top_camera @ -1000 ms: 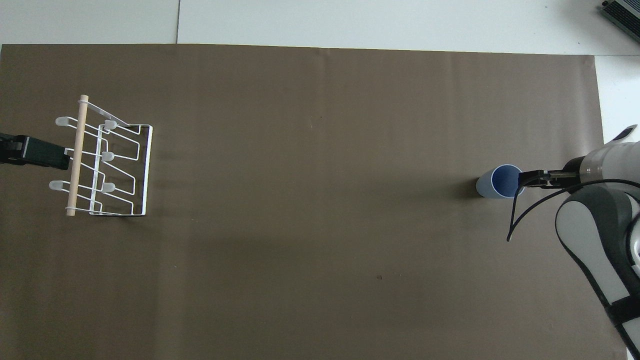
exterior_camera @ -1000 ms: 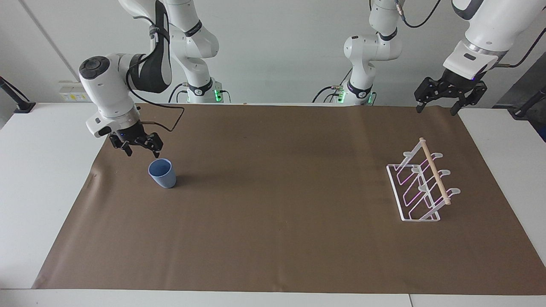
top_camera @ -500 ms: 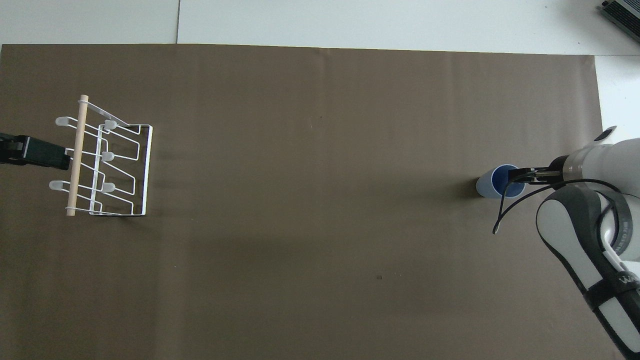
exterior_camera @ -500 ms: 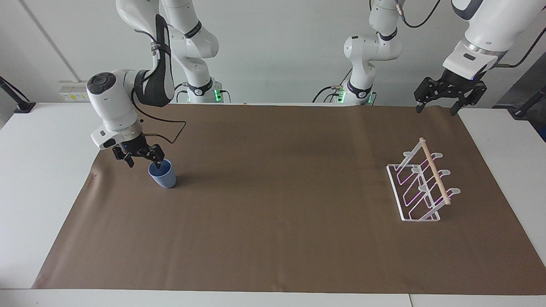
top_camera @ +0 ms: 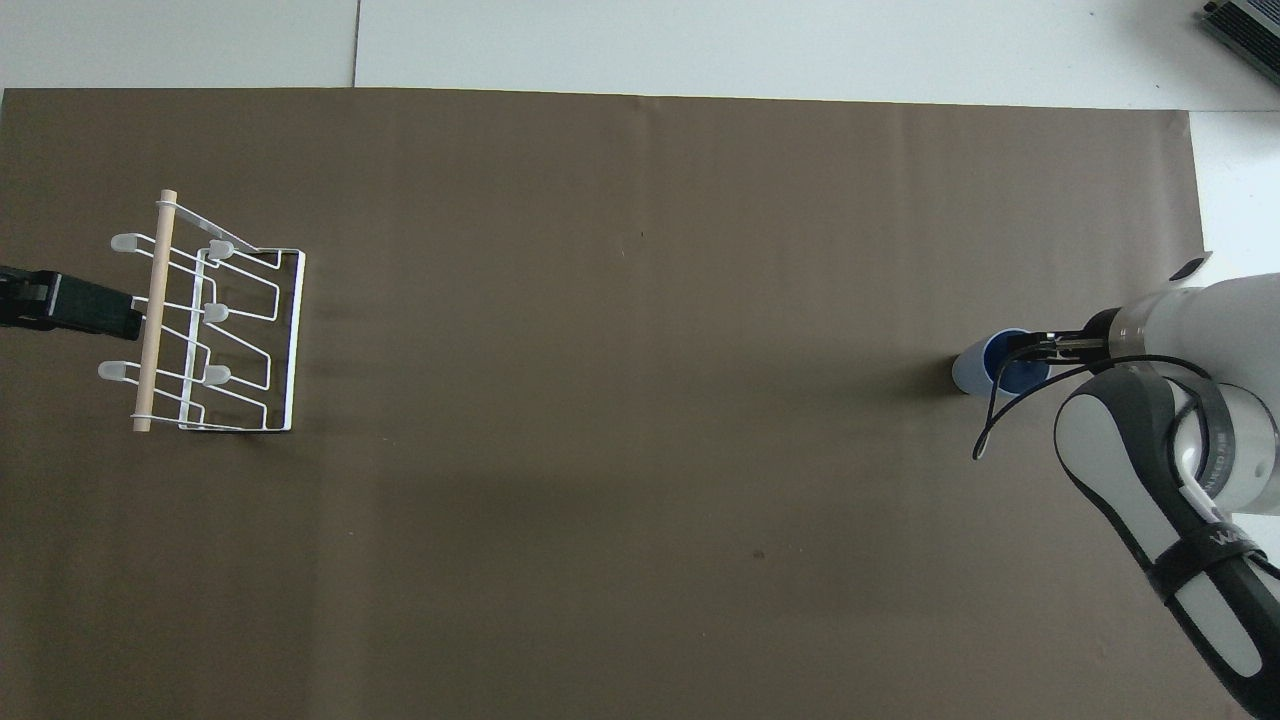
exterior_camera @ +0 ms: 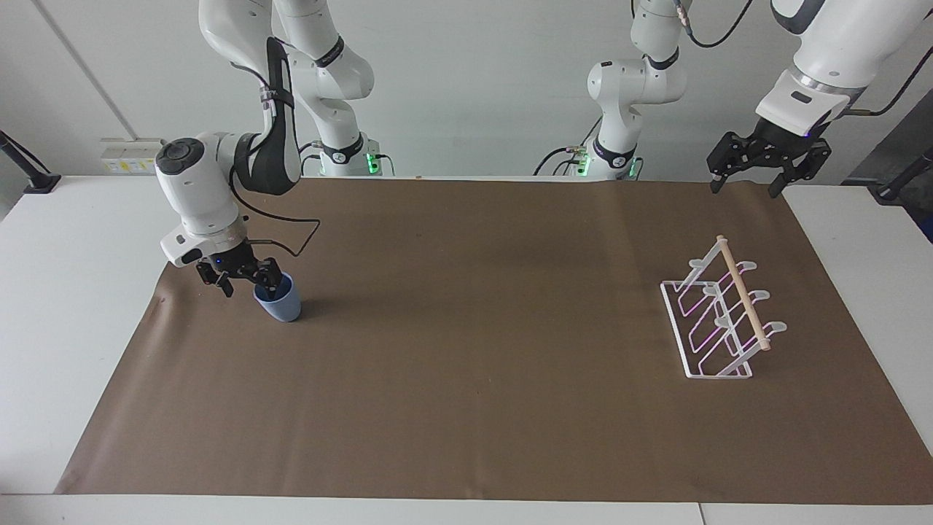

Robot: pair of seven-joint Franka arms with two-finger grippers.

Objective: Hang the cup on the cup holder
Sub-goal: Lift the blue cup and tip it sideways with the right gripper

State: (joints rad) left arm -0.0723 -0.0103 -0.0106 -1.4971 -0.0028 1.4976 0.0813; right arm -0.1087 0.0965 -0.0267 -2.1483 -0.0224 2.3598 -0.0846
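Note:
The light-blue cup (exterior_camera: 280, 305) stands upright on the brown mat toward the right arm's end of the table; it also shows in the overhead view (top_camera: 972, 368). My right gripper (exterior_camera: 248, 286) is open and low at the cup's rim. One finger (exterior_camera: 270, 287) dips inside the cup and the other stays outside it. In the overhead view the right gripper (top_camera: 1030, 350) covers part of the cup's mouth. The white wire cup holder (exterior_camera: 718, 324) with its wooden dowel (exterior_camera: 742, 292) stands toward the left arm's end (top_camera: 215, 320). My left gripper (exterior_camera: 746, 186) waits open and empty, high in the air.
The brown mat (exterior_camera: 466, 379) covers most of the white table (exterior_camera: 65, 277). A black clamp arm (exterior_camera: 28, 169) sits at the table's corner by the right arm's end. A grey device (top_camera: 1245, 30) lies off the mat's corner farthest from the robots.
My right gripper has come down and moved over the cup's rim, with one finger now inside the cup. The cup, the holder and the left arm have not moved.

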